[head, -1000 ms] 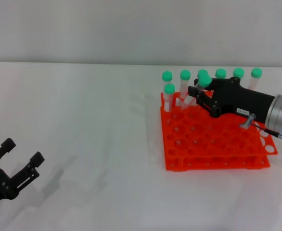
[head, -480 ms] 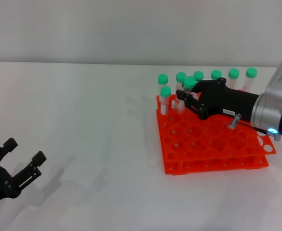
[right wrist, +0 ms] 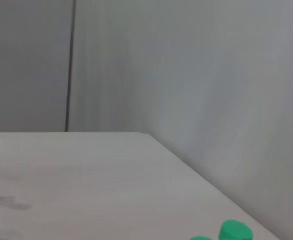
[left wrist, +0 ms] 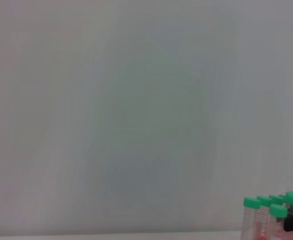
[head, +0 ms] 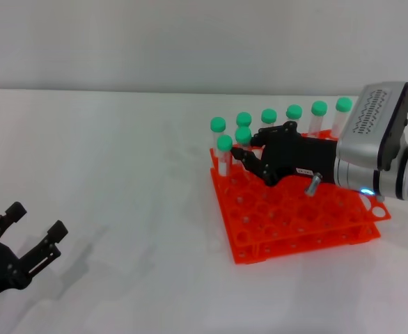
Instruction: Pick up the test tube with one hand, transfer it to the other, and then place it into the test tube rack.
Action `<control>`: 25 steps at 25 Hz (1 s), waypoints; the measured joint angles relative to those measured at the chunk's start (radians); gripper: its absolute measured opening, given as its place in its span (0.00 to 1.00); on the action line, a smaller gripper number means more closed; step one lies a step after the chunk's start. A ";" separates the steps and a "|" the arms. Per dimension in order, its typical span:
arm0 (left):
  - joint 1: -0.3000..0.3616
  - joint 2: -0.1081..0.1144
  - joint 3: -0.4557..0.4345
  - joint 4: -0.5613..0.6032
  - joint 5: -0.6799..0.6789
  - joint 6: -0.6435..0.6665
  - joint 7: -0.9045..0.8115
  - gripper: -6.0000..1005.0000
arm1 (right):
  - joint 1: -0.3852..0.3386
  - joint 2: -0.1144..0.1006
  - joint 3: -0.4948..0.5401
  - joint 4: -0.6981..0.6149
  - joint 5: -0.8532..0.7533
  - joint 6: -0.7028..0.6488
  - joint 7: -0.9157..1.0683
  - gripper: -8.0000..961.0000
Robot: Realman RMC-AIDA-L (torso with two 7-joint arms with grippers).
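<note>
Over the orange test tube rack (head: 298,219), your right pincer (head: 242,154) clenches a green-capped test tube (head: 243,138) at the rack's far left corner; its clear body is largely hidden by fingers. Your left pincer (head: 24,233) rests spread and empty, low over the counter (head: 120,174).

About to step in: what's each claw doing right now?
Left claw: open, empty, parked low by the table's near edge.
Right claw: over the test tube rack, closed on a green-capped test tube.
</note>
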 joint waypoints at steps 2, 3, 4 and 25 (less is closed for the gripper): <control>0.003 0.000 0.000 0.007 0.000 -0.002 0.001 0.89 | -0.002 -0.001 0.001 -0.007 0.000 -0.002 0.000 0.30; 0.004 0.000 0.000 0.009 0.000 -0.004 0.002 0.89 | -0.005 -0.003 0.003 -0.012 0.000 -0.002 0.000 0.31; 0.004 0.000 0.000 0.009 0.000 -0.006 0.002 0.89 | -0.007 -0.003 0.004 -0.015 -0.001 -0.002 0.000 0.32; -0.007 0.004 0.000 0.019 -0.020 -0.017 0.004 0.89 | -0.202 -0.053 0.144 -0.111 0.004 -0.238 0.075 0.83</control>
